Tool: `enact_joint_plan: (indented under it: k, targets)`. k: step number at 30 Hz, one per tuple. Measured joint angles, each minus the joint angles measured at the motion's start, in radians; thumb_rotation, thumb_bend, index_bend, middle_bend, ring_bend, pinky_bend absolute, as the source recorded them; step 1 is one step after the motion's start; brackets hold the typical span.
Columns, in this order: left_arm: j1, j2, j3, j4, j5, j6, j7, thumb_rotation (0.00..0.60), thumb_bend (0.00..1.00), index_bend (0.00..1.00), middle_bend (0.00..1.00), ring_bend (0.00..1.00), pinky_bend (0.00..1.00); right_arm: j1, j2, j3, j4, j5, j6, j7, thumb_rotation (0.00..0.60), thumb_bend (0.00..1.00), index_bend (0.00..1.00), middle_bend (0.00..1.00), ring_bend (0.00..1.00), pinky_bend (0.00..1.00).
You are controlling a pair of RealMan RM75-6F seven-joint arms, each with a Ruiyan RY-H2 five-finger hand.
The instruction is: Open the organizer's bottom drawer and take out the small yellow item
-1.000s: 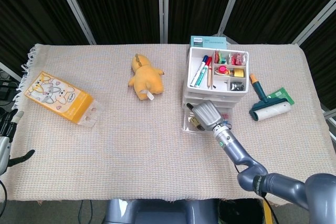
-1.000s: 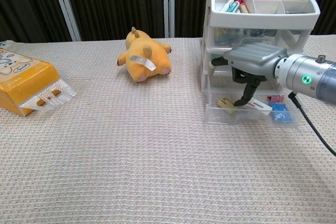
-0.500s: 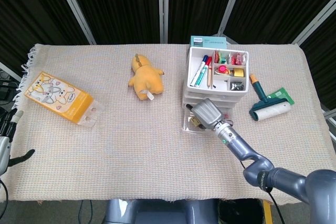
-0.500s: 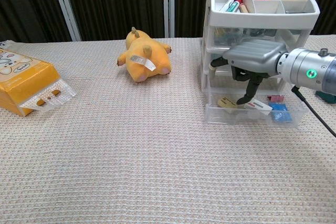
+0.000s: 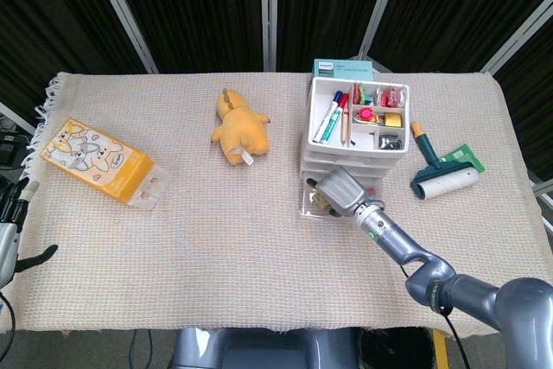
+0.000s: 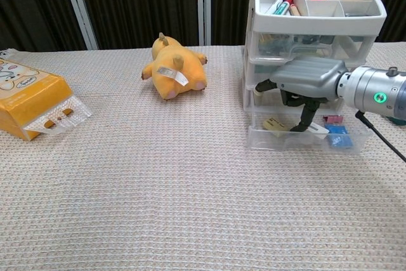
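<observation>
In the head view, the white organizer (image 5: 356, 131) is seen on the woven cloth (image 5: 259, 248), its bottom drawer (image 5: 309, 206) pulled out toward the robot. The right hand (image 5: 339, 190) is held over the front of that drawer, palm down; whether anything is grasped cannot be told from above. The left hand (image 5: 10, 235) is seen far to the left of the organizer at the cloth's edge, empty with fingers apart. A yellow plush toy (image 5: 238, 129) lies left of the organizer, and a lint roller (image 5: 442, 170) to its right.

In the chest view, the right hand (image 6: 303, 84) is placed above the open bottom drawer (image 6: 304, 139), with dark fingers (image 6: 307, 113) reaching down into it. A small yellow item (image 6: 275, 124) is seen inside the drawer, left of those fingers; contact cannot be told.
</observation>
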Motion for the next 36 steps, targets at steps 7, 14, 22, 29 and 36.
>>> enact_joint_plan:
  k: [7,14,22,29,36]
  targets:
    - [-0.001,-0.001,0.000,-0.001,-0.002,0.000,0.003,0.600,0.02,0.00,0.00,0.00,0.00,0.003,-0.023,-0.007,0.044,-0.010,0.002,0.036,0.600,0.00,0.35,1.00,0.99,0.72]
    - [-0.004,-0.002,-0.002,0.001,-0.006,-0.006,0.004,0.600,0.02,0.00,0.00,0.00,0.00,0.009,-0.041,-0.011,0.070,-0.018,0.001,0.064,0.600,0.00,0.37,1.00,0.99,0.72]
    - [-0.005,-0.002,-0.001,0.003,-0.008,-0.010,0.003,0.600,0.02,0.00,0.00,0.00,0.00,0.007,-0.066,-0.016,0.110,-0.014,-0.004,0.085,0.600,0.00,0.40,1.00,0.99,0.72]
    - [-0.008,-0.003,-0.002,0.004,-0.008,-0.014,0.006,0.600,0.02,0.00,0.00,0.00,0.00,0.005,-0.086,-0.020,0.144,-0.014,-0.005,0.099,0.600,0.00,0.40,1.00,0.99,0.72]
    - [-0.009,-0.004,-0.002,0.005,-0.010,-0.015,0.006,0.600,0.02,0.00,0.00,0.00,0.00,0.004,-0.099,-0.022,0.168,-0.013,-0.006,0.115,0.600,0.00,0.41,1.00,0.98,0.72]
